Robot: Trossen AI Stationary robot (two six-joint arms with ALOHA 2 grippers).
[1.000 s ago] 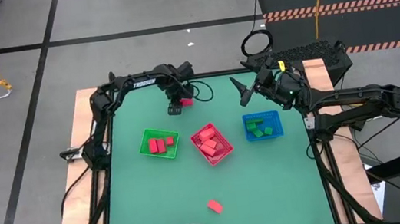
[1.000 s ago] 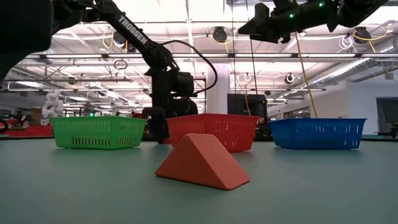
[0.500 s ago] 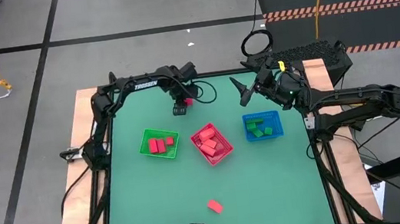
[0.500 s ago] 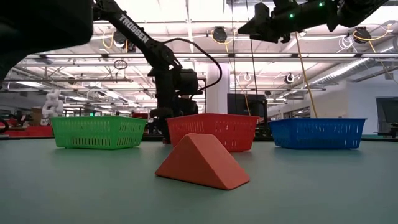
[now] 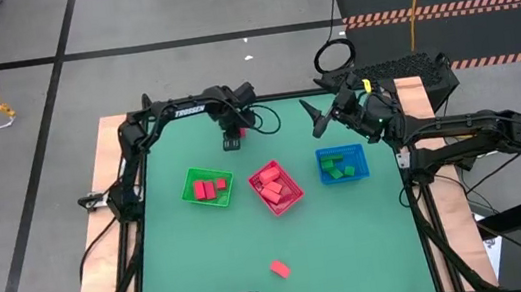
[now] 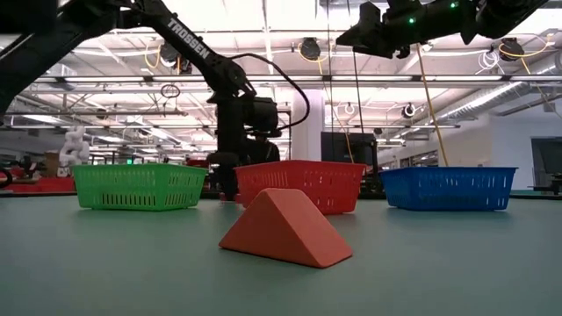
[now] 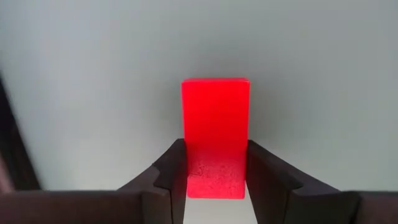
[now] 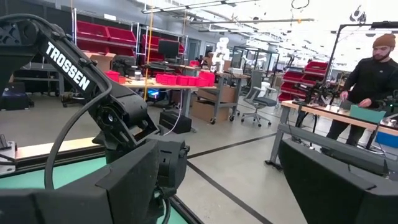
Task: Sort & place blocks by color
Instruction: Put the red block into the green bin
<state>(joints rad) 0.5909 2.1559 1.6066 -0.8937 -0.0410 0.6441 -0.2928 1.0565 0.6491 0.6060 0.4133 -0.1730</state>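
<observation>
Open mat (image 5: pixel 352 225) lies before the baskets, broken only by one salmon wedge (image 5: pixel 278 267).

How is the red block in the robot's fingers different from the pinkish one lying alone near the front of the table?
The red block is a bright red straight-sided bar, while the salmon block is paler and wedge-shaped, sloping to a ridge.

The red block sits between the left gripper fingers at the far side of the table; the salmon block lies free, with no gripper near it.

Both are small solid blocks outside the baskets.
</observation>
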